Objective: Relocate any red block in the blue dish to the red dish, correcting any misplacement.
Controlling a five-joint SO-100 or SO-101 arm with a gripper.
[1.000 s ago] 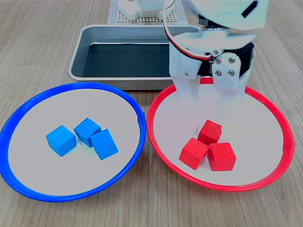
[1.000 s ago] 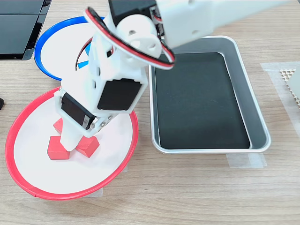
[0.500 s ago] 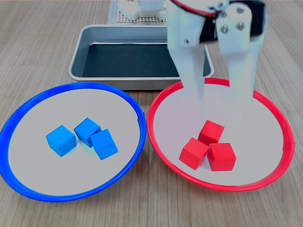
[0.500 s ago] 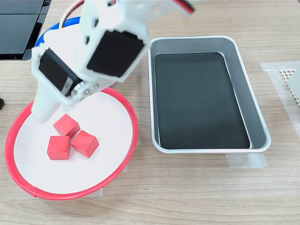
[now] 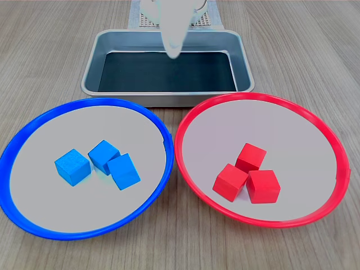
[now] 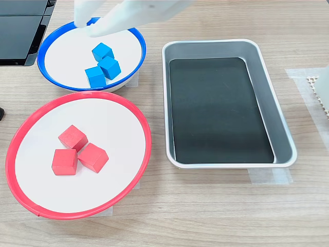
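The gripper [image 6: 90, 20] has lifted clear of the red dish [image 5: 329, 138], now blurred; jaw state cannot be told. Three red blocks [image 5: 248, 174] lie there, near right; the blue dish [image 5: 34, 121] holds only blue cubes [image 5: 97, 163].

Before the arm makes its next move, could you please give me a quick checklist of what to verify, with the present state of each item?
1. No red block in the blue dish: ok, it holds only three blue cubes.
2. Red blocks in the red dish: ok, all three lie there, clustered and touching.
3. Metal tray free of blocks: ok.
4. Nothing lying on the table between the dishes: ok in both exterior views.
5. Tool open or shut: cannot tell, it is blurred at the top edge.
6. Tool carrying anything: cannot tell; no block shows near it.
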